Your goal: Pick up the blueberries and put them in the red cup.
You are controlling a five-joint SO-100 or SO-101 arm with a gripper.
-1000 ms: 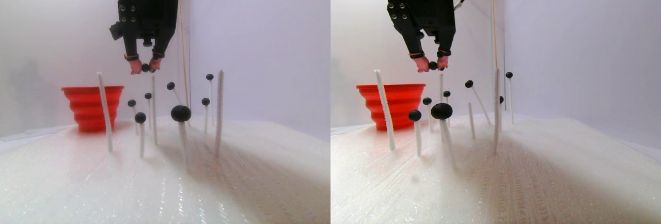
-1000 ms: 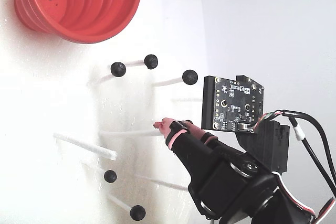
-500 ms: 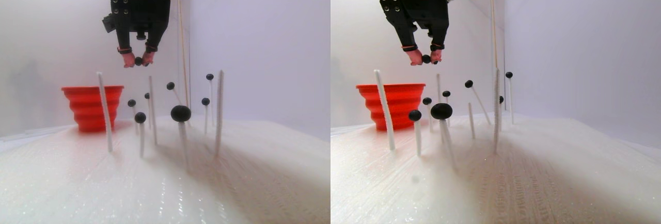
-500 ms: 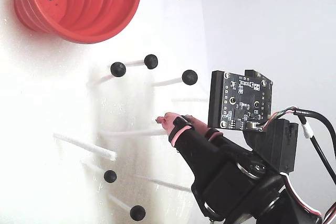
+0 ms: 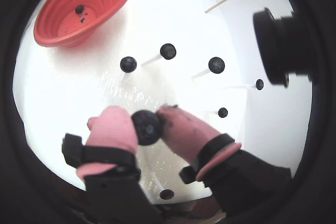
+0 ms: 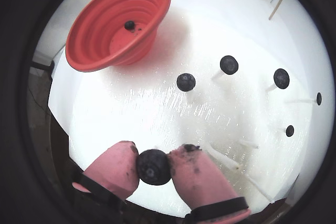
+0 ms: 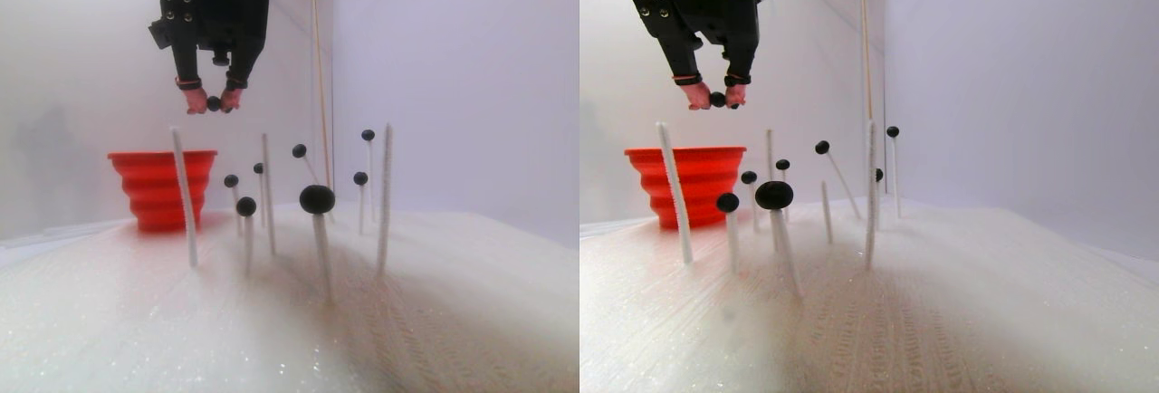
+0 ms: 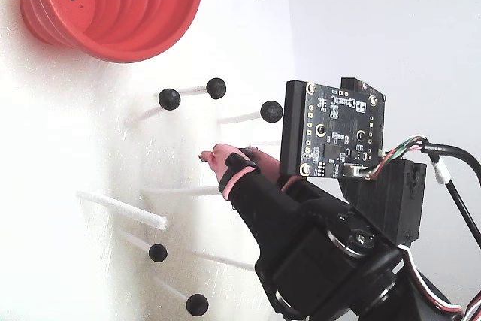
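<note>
Pinching one small black ball (image 5: 146, 127) between its two pink-covered fingertips (image 5: 111, 127), the hand (image 5: 142, 128) hangs in the air above the white surface (image 7: 435, 321). In both wrist views the ball looks matte, round and dark, with a small dimple on its face, and it touches both pink pads. In the stereo pair view the hand (image 7: 212, 101) sits high, above the tops of the white sticks (image 7: 185, 198) and up at about 1 o'clock from the red cup (image 7: 163, 189).

The remaining blueberries (image 6: 186, 82) are the same matte black balls, each perched on the tip of a thin white stick standing in the surface; some sticks carry nothing. In a wrist view they spread from about 12 to 3 o'clock of the hand (image 6: 153, 167), well apart from one another.

The red cup (image 5: 84, 6) is orange-red with stepped concentric ribs, wider at the rim than at the base. It stands at about 11 o'clock from the hand in both wrist views. One black ball (image 6: 129, 24) lies inside on its floor, beside small dark specks. In the fixed view the cup (image 8: 143, 13) is at the top left corner, the hand's pink tip (image 8: 218, 155) well below it.
</note>
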